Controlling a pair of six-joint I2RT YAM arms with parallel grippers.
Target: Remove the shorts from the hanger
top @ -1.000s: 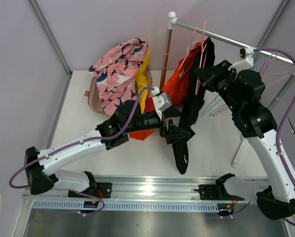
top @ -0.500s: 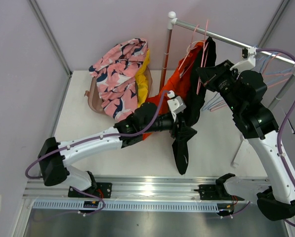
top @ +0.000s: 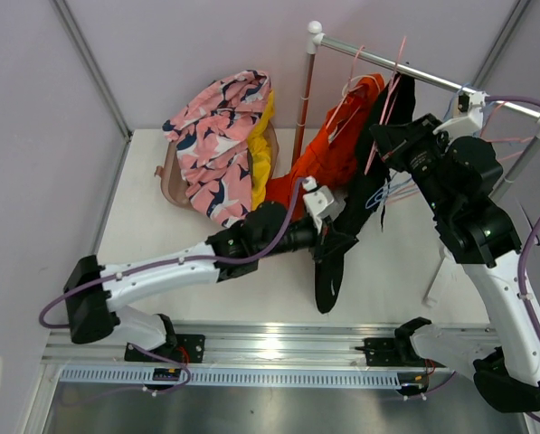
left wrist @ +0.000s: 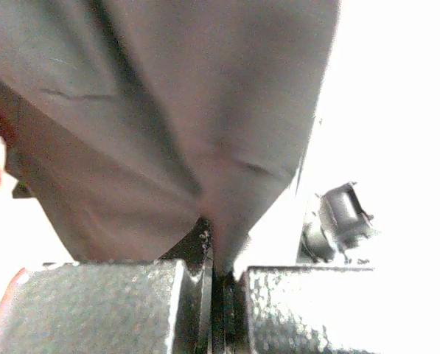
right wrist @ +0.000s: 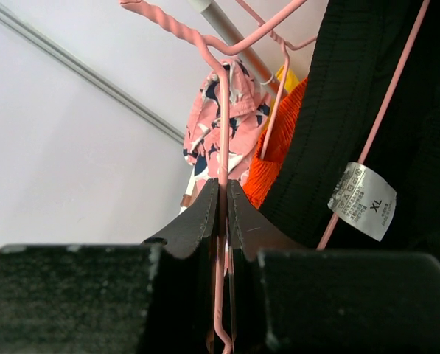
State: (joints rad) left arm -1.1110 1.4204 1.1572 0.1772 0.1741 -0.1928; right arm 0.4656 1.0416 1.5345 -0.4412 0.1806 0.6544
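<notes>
The left jaws are clenched on a fold of the plain black cloth shorts. The left wrist view shows the two dark textured fingers pressed together with the cloth pinched in the slit between them, and the fabric fans out above and ahead of them. The right jaws are clenched on the thin pink wire hanger, whose wire runs straight up from between the closed tips to its twisted neck above them. The black shorts are on this hanger. Their waistband hangs just behind the right jaws with a white "XL" label showing, and the cloth runs down from there to the left jaws, with a loose end dangling below those over the white desk. The bright orange cloth shorts hang just beyond the left jaws, touching the black pair, under the silver metal rail. Farther off to the left of both jaws, the pink shorts with a navy-and-white pattern lie heaped against the bright yellow shorts.
</notes>
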